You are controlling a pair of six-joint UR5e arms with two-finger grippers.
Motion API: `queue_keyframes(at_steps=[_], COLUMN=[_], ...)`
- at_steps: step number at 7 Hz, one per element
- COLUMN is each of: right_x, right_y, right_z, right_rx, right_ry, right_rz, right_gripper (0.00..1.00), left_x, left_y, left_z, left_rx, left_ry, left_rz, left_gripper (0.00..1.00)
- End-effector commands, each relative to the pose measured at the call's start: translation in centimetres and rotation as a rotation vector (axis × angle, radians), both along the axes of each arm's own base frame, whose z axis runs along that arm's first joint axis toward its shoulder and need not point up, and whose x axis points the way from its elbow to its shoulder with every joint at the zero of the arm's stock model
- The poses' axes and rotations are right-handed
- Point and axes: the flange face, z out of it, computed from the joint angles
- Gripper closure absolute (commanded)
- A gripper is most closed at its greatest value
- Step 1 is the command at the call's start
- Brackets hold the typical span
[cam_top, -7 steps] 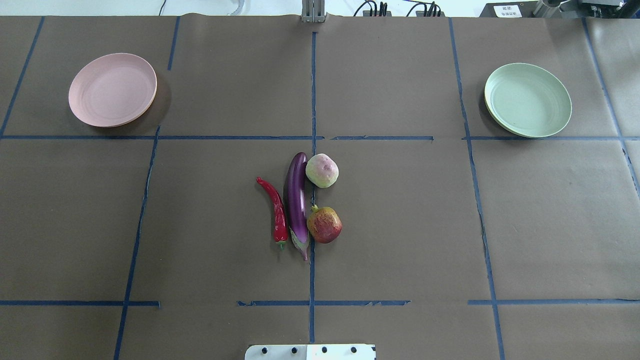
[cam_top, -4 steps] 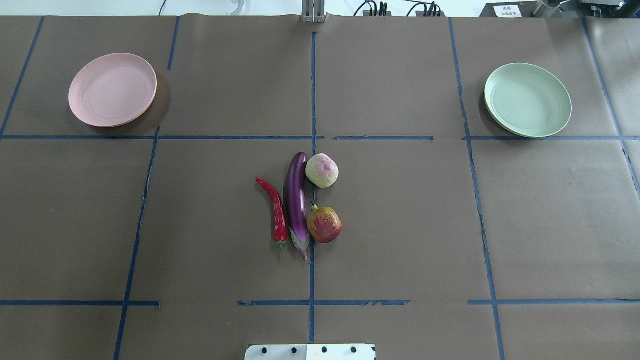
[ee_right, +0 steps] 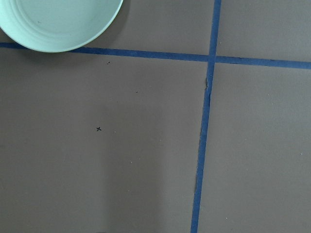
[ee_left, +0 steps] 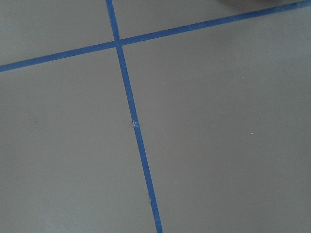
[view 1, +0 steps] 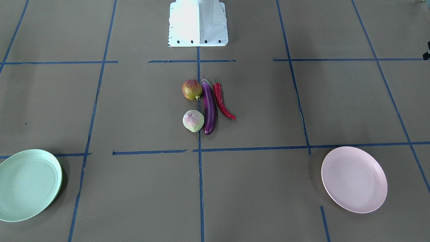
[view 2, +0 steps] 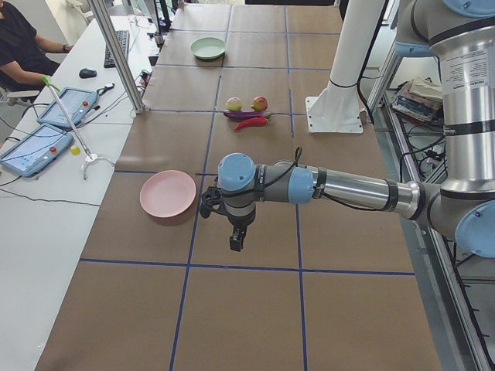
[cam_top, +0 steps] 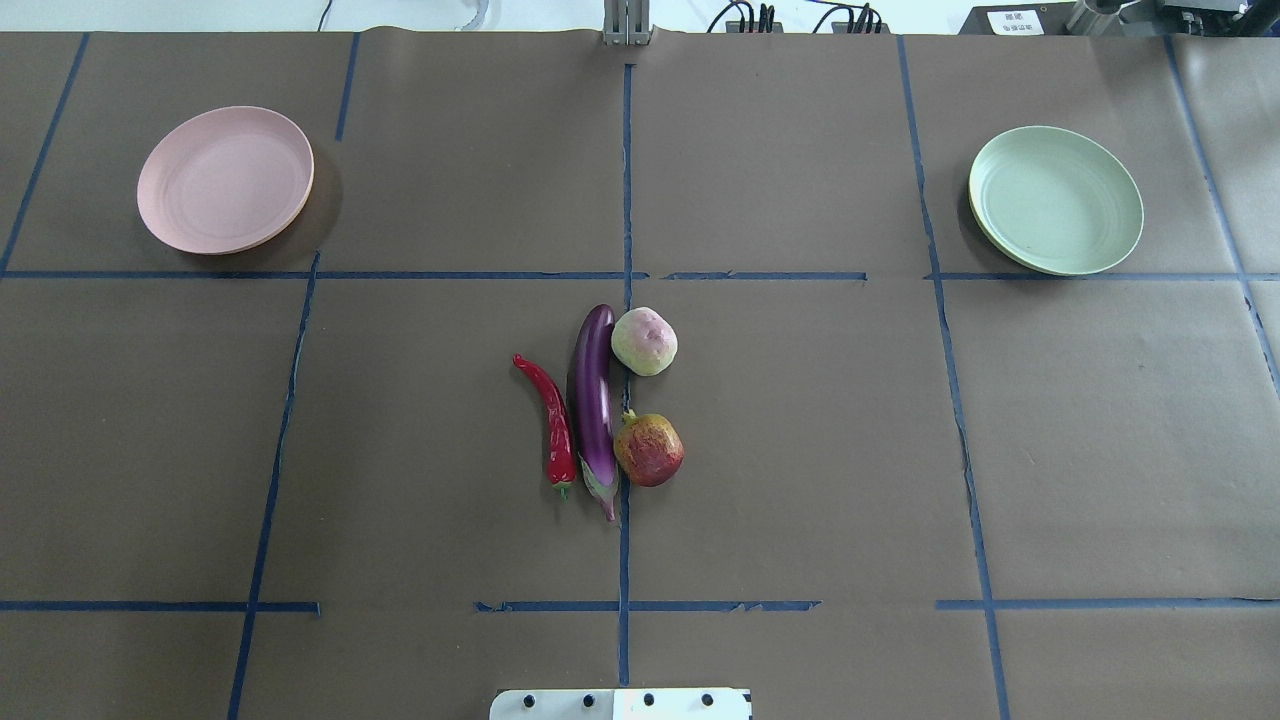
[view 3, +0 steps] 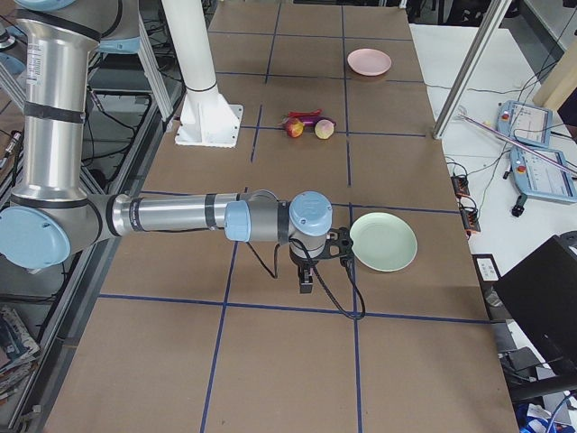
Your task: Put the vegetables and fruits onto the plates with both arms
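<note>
The purple eggplant (cam_top: 592,410) lies mid-table, also in the front-facing view (view 1: 209,106). The red chili (cam_top: 553,425) lies along its left side. The pale green fruit (cam_top: 644,341) and the red-and-yellow fruit (cam_top: 649,450) sit on its right side. The pink plate (cam_top: 225,179) is far left and bare. The mint green plate (cam_top: 1055,199) is far right and bare. My left gripper (view 2: 237,239) hangs over the table beside the pink plate (view 2: 167,193). My right gripper (view 3: 306,284) hangs beside the green plate (view 3: 383,241). I cannot tell whether either is open or shut.
The white base block (cam_top: 620,703) stands at the near edge. A side desk with tablets (view 2: 35,147) and a seated person (view 2: 19,46) lies beyond the far edge. A metal post (view 2: 116,54) stands there.
</note>
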Motion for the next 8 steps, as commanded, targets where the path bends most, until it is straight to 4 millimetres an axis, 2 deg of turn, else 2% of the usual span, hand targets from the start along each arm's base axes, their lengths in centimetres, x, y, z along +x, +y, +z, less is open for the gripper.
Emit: queue_keyframes(at_steps=[1,2,3,4,5,6,7,8], right_x=[-0.9,-1.8,-3.8,-6.3,-8.9,-12.3,-18.2,-26.8], right_y=[-0.1,-0.2,-0.3,-0.7,-1.4,-1.8,-2.7,-3.4], right_z=[-0.5,-1.0,-2.3,-5.0,-9.3,-13.8,-19.8,-26.2], right_rx=[0.005,0.014,0.032,0.037,0.044,0.029,0.027,0.064], right_ry=[-0.012,-0.014,-0.019,-0.048,-0.060,-0.079,-0.110,-0.114], right_rz=[-0.016,-0.038,-0.078,-0.097,-0.088,-0.078,-0.102,-0.160], right_gripper=[0.00,0.00,0.00,0.00,0.00,0.00,0.00,0.00], left_x=[0.0,0.0,0.0,0.0,0.0,0.0,0.0,0.0], left_y=[0.4,0.4,0.5,0.3,0.5,0.5,0.5,0.4], left_z=[-0.5,-0.5,-0.5,-0.6,-0.2,-0.3,-0.2,-0.1], left_rx=[0.010,0.006,0.005,0.006,-0.003,-0.002,-0.004,-0.005], left_ry=[0.001,0.002,0.002,0.002,0.002,0.002,0.003,0.003], left_rz=[0.001,-0.002,-0.002,-0.004,-0.004,-0.004,-0.004,-0.004], left_gripper=[0.00,0.00,0.00,0.00,0.00,0.00,0.00,0.00])
